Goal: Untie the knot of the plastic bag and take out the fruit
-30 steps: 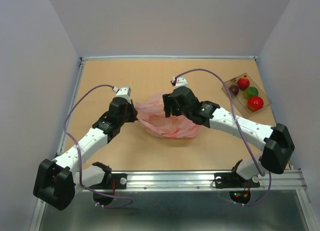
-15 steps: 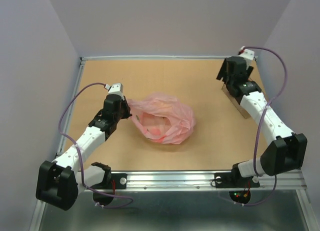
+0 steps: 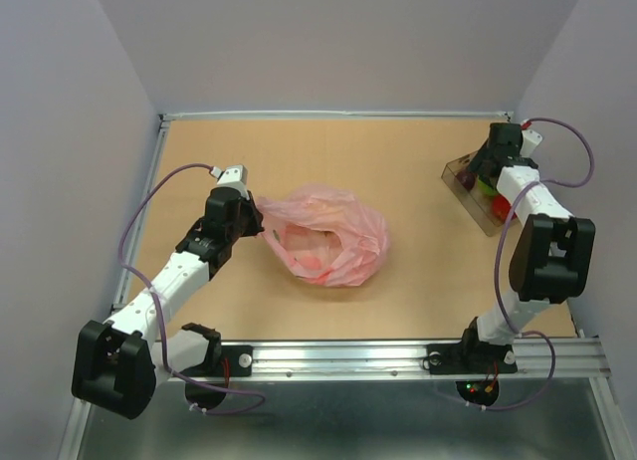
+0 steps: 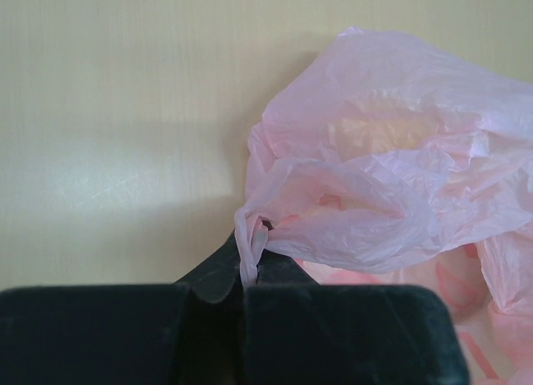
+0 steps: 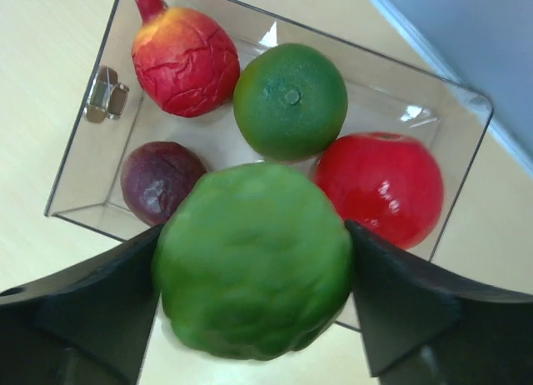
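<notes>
The right pincer (image 5: 254, 293) is clamped on a bumpy green round fruit (image 5: 254, 260), one finger on each flank. It hangs straight above the clear rigid rectangular box (image 5: 83, 164) at the right edge of the top view. In the wrist view the fruit sits over the box's lower middle, between the dark purple fruit (image 5: 158, 181) at left and the smooth red fruit (image 5: 387, 185) at right, so release likely needs only a plain descent. The left pincer (image 4: 241, 277) pinches a fold of the translucent pink plastic bag (image 4: 391, 152), which lies mid-frame on the tan counter (image 3: 398, 161), well apart from the box.
</notes>
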Tool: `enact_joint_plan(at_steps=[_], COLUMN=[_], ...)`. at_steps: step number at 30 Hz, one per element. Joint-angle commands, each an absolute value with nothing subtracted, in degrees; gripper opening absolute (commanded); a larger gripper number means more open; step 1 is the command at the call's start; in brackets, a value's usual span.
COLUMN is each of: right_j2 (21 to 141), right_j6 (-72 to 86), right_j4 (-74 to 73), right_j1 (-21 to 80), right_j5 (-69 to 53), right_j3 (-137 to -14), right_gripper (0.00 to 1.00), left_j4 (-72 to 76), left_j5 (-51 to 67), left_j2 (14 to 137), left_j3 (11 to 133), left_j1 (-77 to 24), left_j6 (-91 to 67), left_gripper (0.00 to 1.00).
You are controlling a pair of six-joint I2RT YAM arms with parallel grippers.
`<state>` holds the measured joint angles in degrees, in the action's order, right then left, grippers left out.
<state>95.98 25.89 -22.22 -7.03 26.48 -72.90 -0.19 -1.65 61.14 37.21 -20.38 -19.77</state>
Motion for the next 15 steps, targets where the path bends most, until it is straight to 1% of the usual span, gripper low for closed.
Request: enact_joint_plan(at_steps=[1,2,9,12,15], right_j2=[95.71,95.80,94.66,92.38,90.36], right_j6=[28.03,28.04,25.93,24.18,19.27], right_j4=[-21.36,-21.36,-21.45,-21.36,-21.62], right_j1=[-6.94,-6.94,-6.94,-6.68,-3.97], right_j5=[26.71,27.41,27.25,21.20,13.75], right_j3=[-73.92,-73.92,-74.71,-74.62,-74.53], right_gripper=[0.98,1.00,1.00,1.00,1.00], left_j4=[1.93,2.02,2.46,2.72,2.99], left_j5=[-0.70,-0.62,-0.26,1.41,1.76], left_j2=[60.73,60.73,60.82,60.65,60.73], left_j3=[39.11,39.02,38.94,38.85,38.76], left_j1=[-19.95,-19.86,-19.78,-19.78,-19.78], left_j6=[-18.72,-18.72,-18.63,-18.63,-18.55], left_gripper=[0.04,0.04,0.04,0.04,0.04])
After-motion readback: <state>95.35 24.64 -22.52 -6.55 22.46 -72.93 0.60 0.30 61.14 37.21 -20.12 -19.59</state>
